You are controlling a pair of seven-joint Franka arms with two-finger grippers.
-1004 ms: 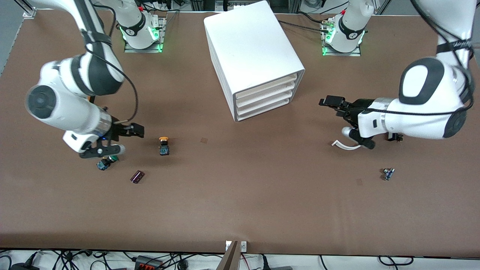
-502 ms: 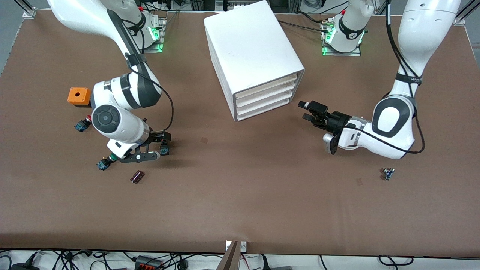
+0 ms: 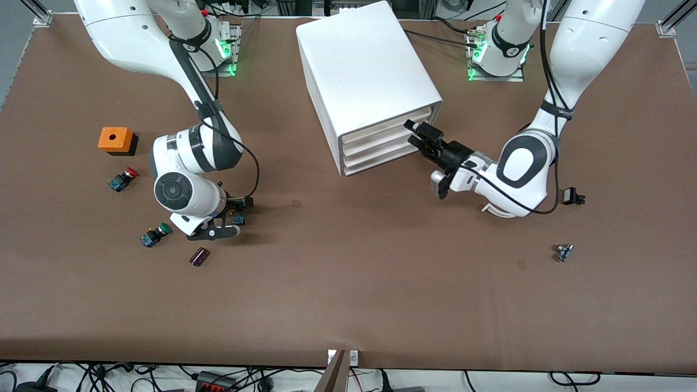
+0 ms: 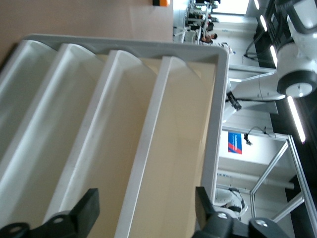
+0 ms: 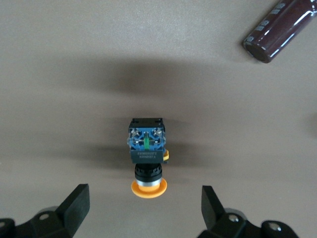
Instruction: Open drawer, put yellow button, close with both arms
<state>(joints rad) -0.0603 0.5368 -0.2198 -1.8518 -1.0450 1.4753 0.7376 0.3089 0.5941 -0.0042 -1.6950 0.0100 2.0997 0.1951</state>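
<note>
The right gripper [image 5: 143,208] hangs spread wide over the yellow button [image 5: 147,157], its fingers [image 5: 77,203] clear of it on either side. The right wrist view shows the button lying on its side on the table [image 3: 348,283], with a pale label on its black body too small to read; in the front view the arm hides all but its blue body. A dark cylinder [image 5: 280,29] lies near.

The left gripper [image 3: 425,139] is spread before the cabinet [image 3: 365,71], at the drawer [image 4: 173,163], which sits closed. The left wrist view shows four stacked drawer fronts.

Toward the right arm's end lie a green button [image 3: 154,235], red button [image 3: 123,179] and orange box [image 3: 114,140].
</note>
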